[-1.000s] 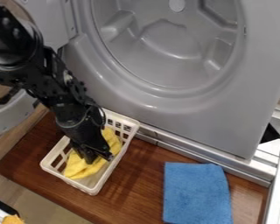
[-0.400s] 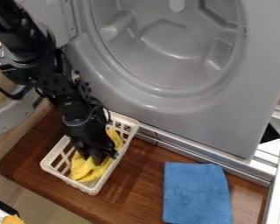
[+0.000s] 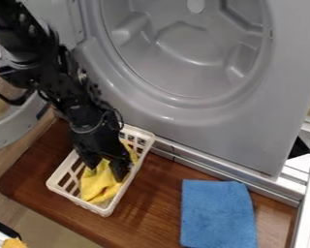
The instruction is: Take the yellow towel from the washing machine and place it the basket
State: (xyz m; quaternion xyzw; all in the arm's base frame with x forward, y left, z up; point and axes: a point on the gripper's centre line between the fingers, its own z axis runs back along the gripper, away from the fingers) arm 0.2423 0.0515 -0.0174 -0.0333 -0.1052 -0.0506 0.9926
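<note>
Black robot arm (image 3: 44,72) slanting down from the upper left, its end effector (image 3: 106,173) hanging low over a white plastic basket (image 3: 105,212). The end effector is released: its two fingers stand apart, one on the left side of the view and one on the right, with yellow cloth showing in the gap between them. The yellow towel (image 3: 98,185) lies crumpled inside the basket. It is directly beneath the end effector and between its fingertips, rising in a soft fold there. Most of the towel spreads toward the basket's near end, at the bottom of the view, and a smaller part shows on the far side of the right-hand finger, beside the basket's right wall. Whether the fingers brush the cloth cannot be told.

The basket has slotted sides and sits at an angle on a brown wooden bench (image 3: 161,203), just in front of a grey washing machine (image 3: 241,135). The machine's round opening, with its moulded grey interior (image 3: 183,48), takes up the upper part of the view; its door (image 3: 12,126) is swung out to the left, behind the arm. A blue cloth (image 3: 218,213) lies flat on the bench, well to the right of the basket.
</note>
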